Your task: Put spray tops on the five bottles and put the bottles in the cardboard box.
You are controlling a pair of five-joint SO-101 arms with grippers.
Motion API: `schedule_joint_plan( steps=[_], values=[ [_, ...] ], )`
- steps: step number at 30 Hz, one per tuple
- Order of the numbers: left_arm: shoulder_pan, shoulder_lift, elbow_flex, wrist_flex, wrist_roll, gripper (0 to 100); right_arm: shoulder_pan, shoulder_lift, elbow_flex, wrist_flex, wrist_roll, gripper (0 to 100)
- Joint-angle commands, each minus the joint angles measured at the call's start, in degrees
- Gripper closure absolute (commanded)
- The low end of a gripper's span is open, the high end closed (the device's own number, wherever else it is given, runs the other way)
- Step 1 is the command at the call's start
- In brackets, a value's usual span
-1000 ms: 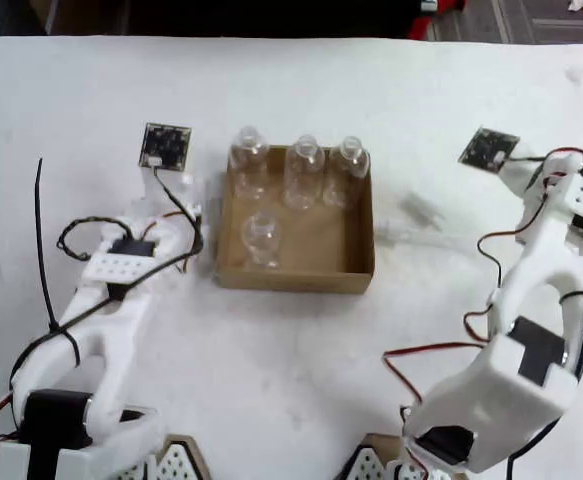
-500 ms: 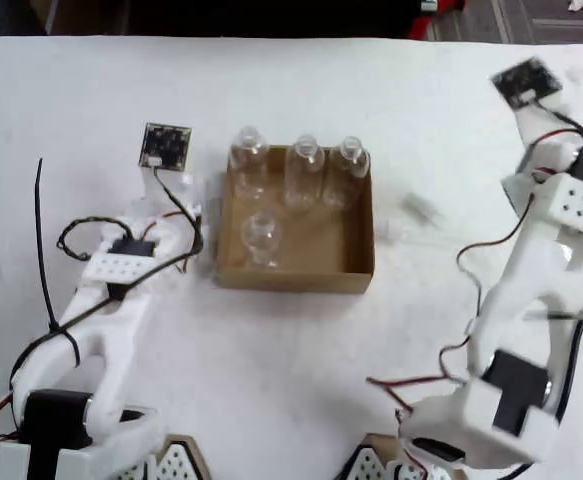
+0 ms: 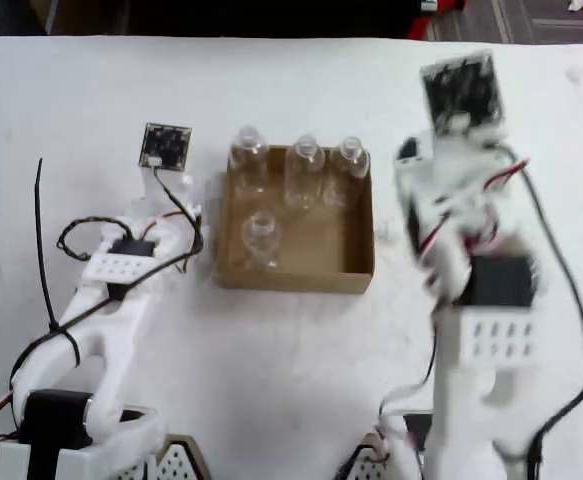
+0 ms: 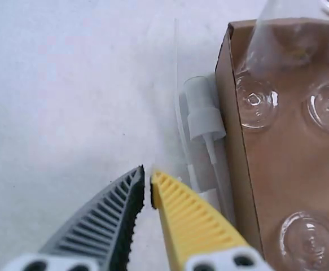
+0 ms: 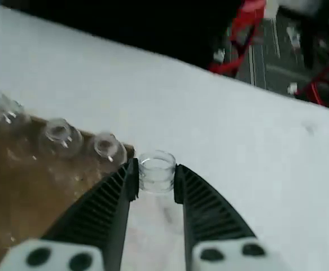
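- The left end effector (image 4: 147,182) sits low over the white tabletop (image 3: 291,380), just outside the left wall of the cardboard box (image 3: 296,278).
- Its gray finger (image 4: 105,226) and yellow finger (image 4: 195,226) are pressed almost together, with only a thin slit between the tips and nothing between them.
- A white spray top (image 4: 201,116) lies on its side on the tabletop, right against the outside of that box wall.
- The spray top is a little beyond the left end effector's fingertips, off toward the yellow finger's side, and does not touch them. Its thin stem runs along the wall back toward the yellow finger.
- The right end effector (image 5: 156,179) pinches a clear held bottle (image 5: 156,168). Its two black fingers clamp the bottle on either side, just under the open rim.
- The held bottle stands upright between the fingers with no spray top on it. It is just outside the box's far right corner, over bare tabletop.
- In the high view the right arm (image 3: 481,330) stretches up the tabletop just right of the box.
- Four more clear bottles stand upright inside the box, all with open necks.
- The far-left bottle (image 3: 249,160), far-middle bottle (image 3: 304,168) and far-right bottle (image 3: 349,170) line the far wall.
- The lone bottle (image 3: 261,237) stands nearer the front, toward the left side.
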Motion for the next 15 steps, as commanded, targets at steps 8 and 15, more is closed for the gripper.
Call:
schedule_joint_plan(
  steps=[8, 15],
  values=[
    [0.3, -0.2, -0.4, -1.3, -0.7, 98, -12.5, -19.2, 38.4, -39.3, -9.2, 98.2],
    [0.6, -0.2, -0.5, -1.3, -0.7, 98, -12.7, -22.0, 55.9, -56.7, -11.8, 98.2]
  ],
)
